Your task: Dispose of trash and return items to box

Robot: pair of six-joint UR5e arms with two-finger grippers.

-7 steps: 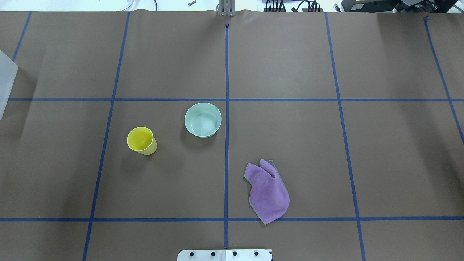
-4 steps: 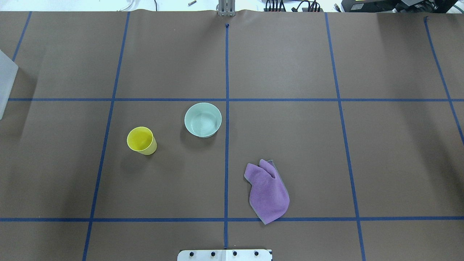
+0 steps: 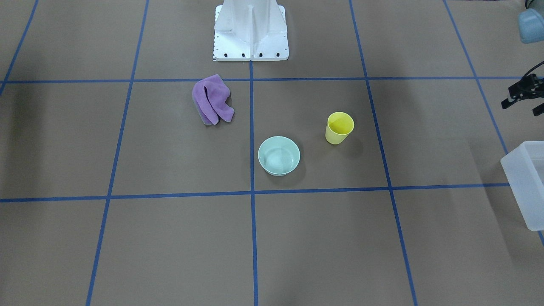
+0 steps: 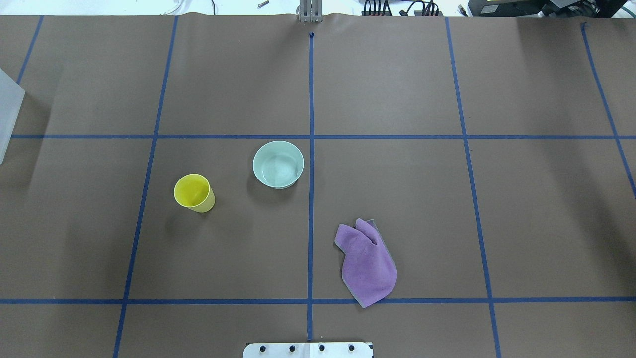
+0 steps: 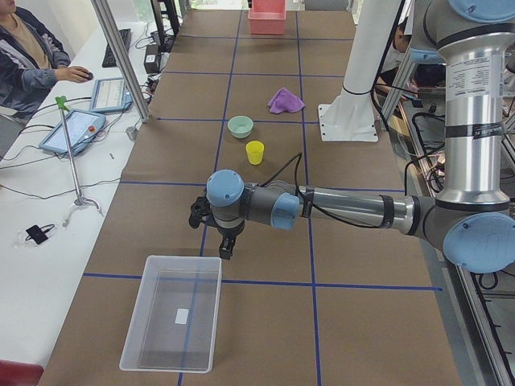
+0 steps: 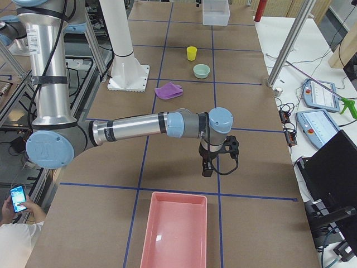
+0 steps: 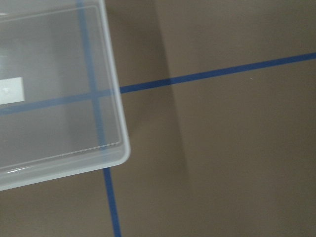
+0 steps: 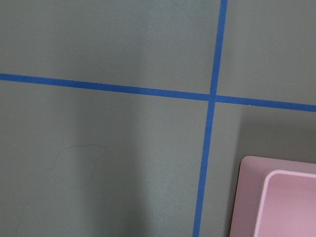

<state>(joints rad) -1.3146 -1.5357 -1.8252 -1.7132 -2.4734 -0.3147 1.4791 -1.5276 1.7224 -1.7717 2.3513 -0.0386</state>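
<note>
Front-facing view: 1 yellow cup [image 3: 339,127], upright, and 1 mint-green bowl [image 3: 279,155], near each other but apart, both on the open table. The bowl sits just beside the centre tape line. 1 purple cloth [image 3: 211,100] lies bunched near the white robot base [image 3: 250,29]. 1 translucent box [image 3: 525,187] is cut off at the frame edge, well apart from the cup. The left gripper [image 3: 520,95] is partly in frame above the box; cannot tell how its jaws stand.

Overhead: same 3 loose items. The cloth's near tip touches a tape line. Only a corner of the box shows.

Exterior left: the left gripper hangs just beside the box's short wall. 1 seated operator [image 5: 24,56] at the side desk.

Exterior right: the right gripper [image 6: 207,167] points down near 1 pink tray [image 6: 174,234]; jaw state cannot be told.

Left wrist: a box corner, with tape visible through its floor.

Right wrist: a pink tray corner beside a tape crossing.
</note>
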